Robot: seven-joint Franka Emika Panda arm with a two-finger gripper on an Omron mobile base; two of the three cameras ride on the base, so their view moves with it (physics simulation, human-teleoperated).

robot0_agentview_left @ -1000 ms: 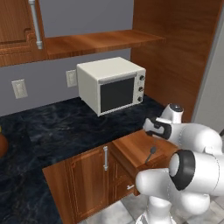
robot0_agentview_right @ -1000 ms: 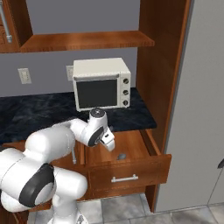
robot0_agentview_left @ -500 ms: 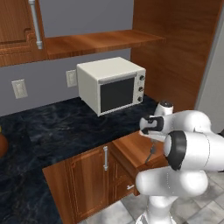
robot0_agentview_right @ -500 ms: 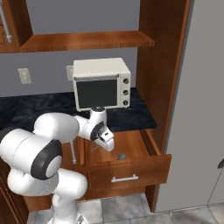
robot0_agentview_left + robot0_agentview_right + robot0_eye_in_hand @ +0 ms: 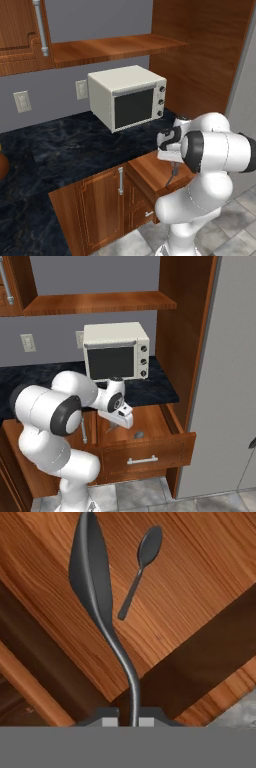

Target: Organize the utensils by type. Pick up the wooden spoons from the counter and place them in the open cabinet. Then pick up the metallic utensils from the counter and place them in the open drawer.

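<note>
My gripper (image 5: 134,719) is shut on the handle of a dark metallic spoon (image 5: 90,577), whose bowl points down at the open drawer (image 5: 200,572). A second, smaller metallic spoon (image 5: 140,567) lies on the drawer floor just beyond it. In the right base view the gripper (image 5: 116,425) hangs over the drawer's (image 5: 150,453) left half, with the held spoon (image 5: 111,429) dangling and the lying spoon (image 5: 139,434) to its right. The left base view has the gripper (image 5: 172,161) above the drawer (image 5: 150,167). The open cabinet (image 5: 100,302) is overhead. The wooden spoons are out of view.
A white toaster oven (image 5: 115,351) stands on the dark counter (image 5: 75,150) right behind the drawer. A tall wooden panel (image 5: 182,331) and a grey fridge (image 5: 230,381) close off the right side. The lower cabinet door (image 5: 105,205) sits left of the drawer.
The arm's elbow and shoulder have swung round while the hand stayed over the drawer, sinking only slightly. The spoon stays gripped.
</note>
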